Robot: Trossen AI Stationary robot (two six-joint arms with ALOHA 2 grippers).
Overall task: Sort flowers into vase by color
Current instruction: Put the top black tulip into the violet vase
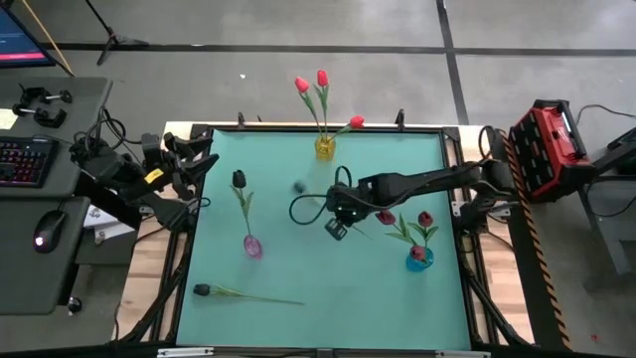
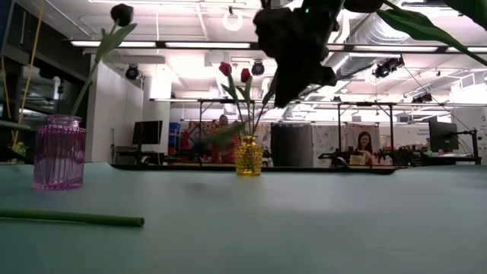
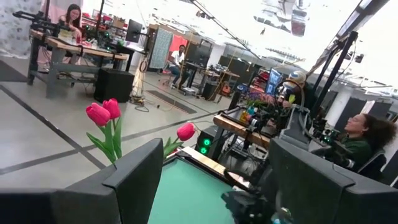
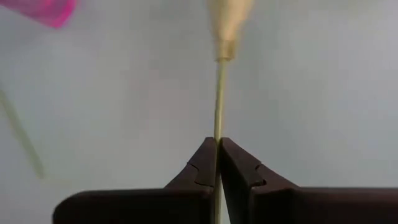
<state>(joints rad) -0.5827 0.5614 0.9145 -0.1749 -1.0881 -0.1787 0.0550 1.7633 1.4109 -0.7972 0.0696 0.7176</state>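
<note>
My right gripper (image 1: 338, 227) (image 2: 297, 46) hangs above the middle of the green table (image 1: 328, 318), shut on a flower's thin green stem (image 4: 217, 93); I cannot make out that flower's head. Three red flowers (image 1: 320, 80) stand in the yellow vase (image 1: 324, 148) (image 2: 248, 156) at the far edge. One near-black flower (image 1: 238, 179) stands in the pink vase (image 1: 252, 246) (image 2: 58, 152). Crimson flowers (image 1: 424, 219) stand in the blue vase (image 1: 418, 258). Another dark flower (image 1: 202, 290) lies flat near the front left. My left gripper (image 1: 199, 164) (image 3: 217, 186) waits open at the table's left edge. My right gripper pinches the flower's bare stem (image 4: 217, 127) between its two fingertips (image 4: 205, 162). The fingers slant down from above. The stem runs on past the fingertips to a blurred leaf (image 4: 227, 18). In the low view nothing under the gripper touches the table.
A looped cable (image 1: 308, 209) hangs by my right arm. The lying flower's stem (image 2: 72, 218) stretches along the near left of the table. There is bare table between the pink and blue vases. Beyond the table stand a desk with keyboard (image 1: 25, 159) and a red case (image 1: 552, 144).
</note>
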